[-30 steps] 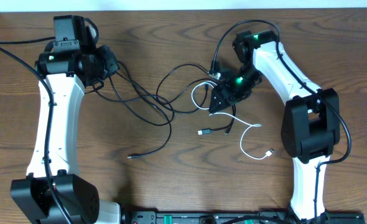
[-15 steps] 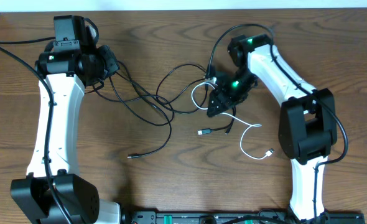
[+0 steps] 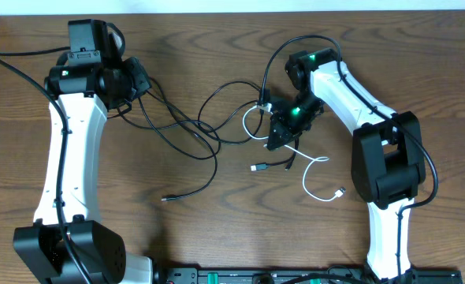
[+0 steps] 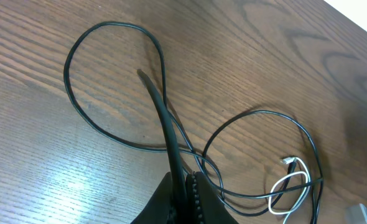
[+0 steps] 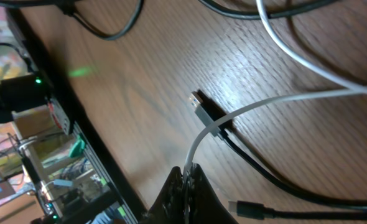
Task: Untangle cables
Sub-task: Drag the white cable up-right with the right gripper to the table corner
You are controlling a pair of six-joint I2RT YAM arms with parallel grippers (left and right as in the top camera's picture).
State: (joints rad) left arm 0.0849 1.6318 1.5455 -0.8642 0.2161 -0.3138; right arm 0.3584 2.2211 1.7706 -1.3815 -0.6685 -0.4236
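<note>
Thin black cables (image 4: pixel 109 23) in loose overlapping loops, one shorter white cable (image 5: pixel 283 104) looped among them

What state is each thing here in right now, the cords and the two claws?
left claw: shut on one of the black cables.
right claw: shut on the white cable.
black cables: loose loops crossing one another, tangled.
white cable: pinched at one spot, crossing a black cable, far plug lying free.
</note>
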